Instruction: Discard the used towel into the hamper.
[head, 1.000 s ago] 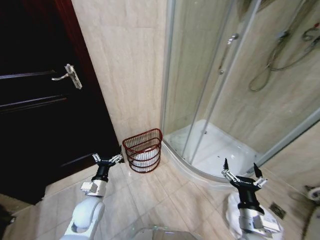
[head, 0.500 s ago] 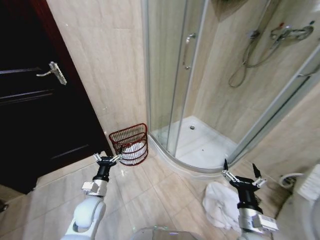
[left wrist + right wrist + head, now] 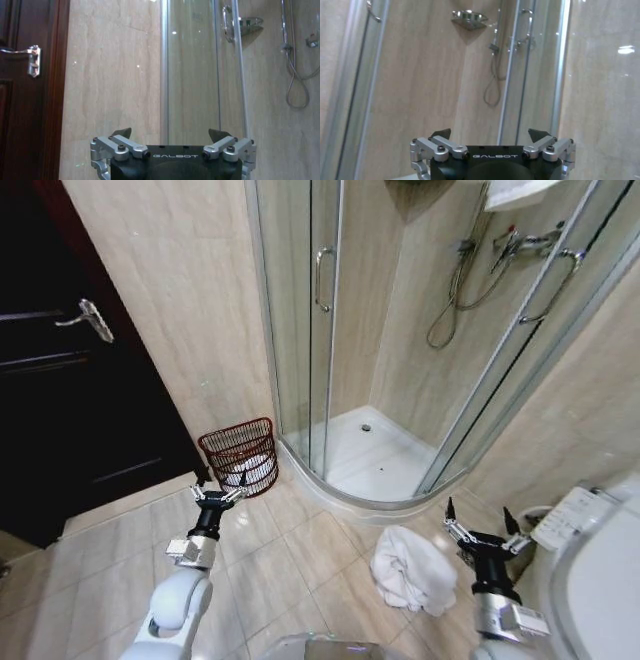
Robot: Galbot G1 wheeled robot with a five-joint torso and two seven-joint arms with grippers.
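Right gripper [image 3: 478,526] is spread wide and empty, held low at the near right; to pick cleanly it should drop straight over the crumpled white towel [image 3: 410,568] just to its left; left gripper [image 3: 219,495], also open and empty, hovers just near of the hamper [image 3: 238,455] at the far left wall.

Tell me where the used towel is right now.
In the head view, the towel lies crumpled on the floor tiles toward the robot's right, just outside the shower's curved threshold, beside the right gripper.
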